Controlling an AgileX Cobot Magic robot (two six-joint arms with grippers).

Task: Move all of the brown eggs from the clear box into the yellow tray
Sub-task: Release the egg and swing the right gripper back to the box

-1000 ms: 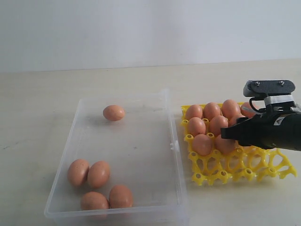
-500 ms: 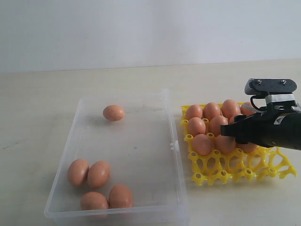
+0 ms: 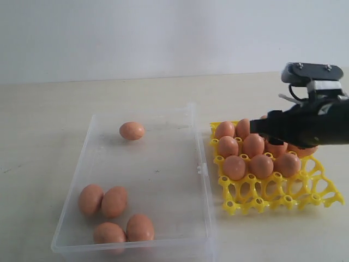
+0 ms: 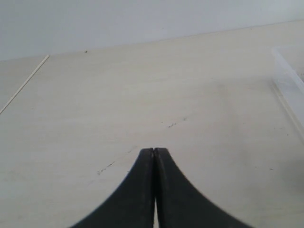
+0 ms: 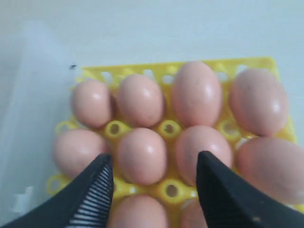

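Observation:
Several brown eggs (image 3: 114, 201) lie in the clear box (image 3: 82, 164): one near its far wall (image 3: 132, 130), the others clustered at its near left corner. The yellow tray (image 3: 272, 199) sits right of the box with its far two rows filled with eggs (image 3: 262, 165) and the third filled except at its right end. My right gripper (image 3: 262, 128) hovers over the tray's far rows. In the right wrist view the right gripper (image 5: 154, 161) is open with nothing between its fingers, above the eggs (image 5: 141, 154) seated in the tray (image 5: 168, 128). The left gripper (image 4: 154, 151) is shut and empty over bare table.
The tray's nearest row of cups (image 3: 256, 203) holds no eggs. A corner of the clear box (image 4: 287, 80) shows at the edge of the left wrist view. Pale tabletop (image 3: 163, 87) surrounds both containers.
The right gripper has risen and drawn back toward the tray's far side. An egg it had covered now sits uncovered in the third row.

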